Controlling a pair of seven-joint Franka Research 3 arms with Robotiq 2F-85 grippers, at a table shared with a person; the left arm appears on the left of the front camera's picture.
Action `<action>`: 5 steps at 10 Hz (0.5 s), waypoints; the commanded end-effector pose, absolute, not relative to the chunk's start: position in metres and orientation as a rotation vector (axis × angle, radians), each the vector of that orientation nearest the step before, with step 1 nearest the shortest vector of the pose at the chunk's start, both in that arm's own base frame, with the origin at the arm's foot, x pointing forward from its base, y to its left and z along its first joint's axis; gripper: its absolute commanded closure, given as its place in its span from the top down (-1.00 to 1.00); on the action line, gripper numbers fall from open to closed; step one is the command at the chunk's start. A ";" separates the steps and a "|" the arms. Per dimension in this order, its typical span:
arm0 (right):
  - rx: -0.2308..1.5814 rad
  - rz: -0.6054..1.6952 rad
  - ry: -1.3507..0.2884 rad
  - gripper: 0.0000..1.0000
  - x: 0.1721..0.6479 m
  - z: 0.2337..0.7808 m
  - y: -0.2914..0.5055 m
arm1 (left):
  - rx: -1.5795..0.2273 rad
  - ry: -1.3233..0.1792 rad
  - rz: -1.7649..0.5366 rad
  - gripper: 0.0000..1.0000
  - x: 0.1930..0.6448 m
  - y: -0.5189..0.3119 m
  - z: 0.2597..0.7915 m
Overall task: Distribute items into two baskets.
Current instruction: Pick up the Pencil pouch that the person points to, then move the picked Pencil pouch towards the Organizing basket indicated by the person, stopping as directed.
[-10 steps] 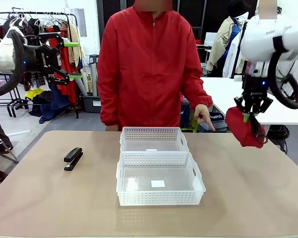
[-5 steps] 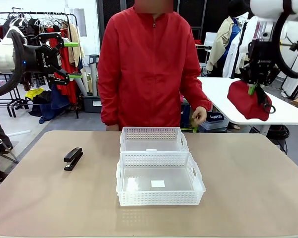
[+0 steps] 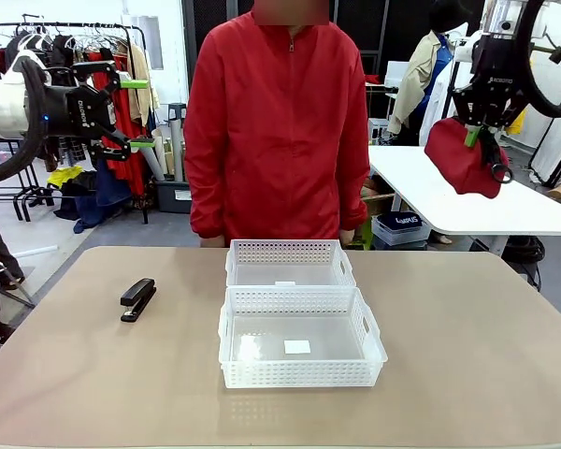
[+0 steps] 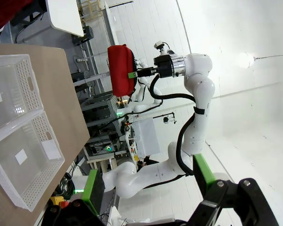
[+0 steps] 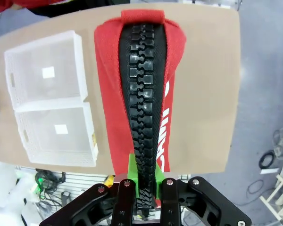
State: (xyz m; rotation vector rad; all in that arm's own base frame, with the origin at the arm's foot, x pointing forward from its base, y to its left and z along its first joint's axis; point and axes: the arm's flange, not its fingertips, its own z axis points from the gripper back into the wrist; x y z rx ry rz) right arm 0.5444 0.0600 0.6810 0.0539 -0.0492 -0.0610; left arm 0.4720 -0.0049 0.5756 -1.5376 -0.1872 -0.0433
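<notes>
A red zippered pouch [image 3: 460, 159] hangs high above the table's far right, with my right gripper [image 3: 474, 131] shut on its top edge. The right wrist view looks down the black zipper of the pouch [image 5: 108, 94] from my right gripper [image 5: 144, 190]. Two white lattice baskets sit mid-table, one behind the other [image 3: 299, 374]. They also lie far below in the right wrist view [image 5: 80, 66] [image 5: 92, 136]. A black stapler [image 3: 137, 298] rests on the table's left side. My left gripper [image 3: 140, 114] stands open, high at the left, holding nothing.
A person in a red jacket [image 3: 276, 131] stands at the far edge behind the baskets, hands down by the table edge. A white table [image 3: 449, 201] stands beyond the right corner, below the pouch. A clothes rack is behind my left gripper.
My right gripper has risen with the pouch to higher above the table. The person's pointing hand has drawn back. The left arm has not moved.
</notes>
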 end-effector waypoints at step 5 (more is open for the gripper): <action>0.052 -0.049 -0.038 -1.00 0.544 0.678 0.060 | -1.537 -0.189 -0.046 1.00 0.472 -0.005 0.577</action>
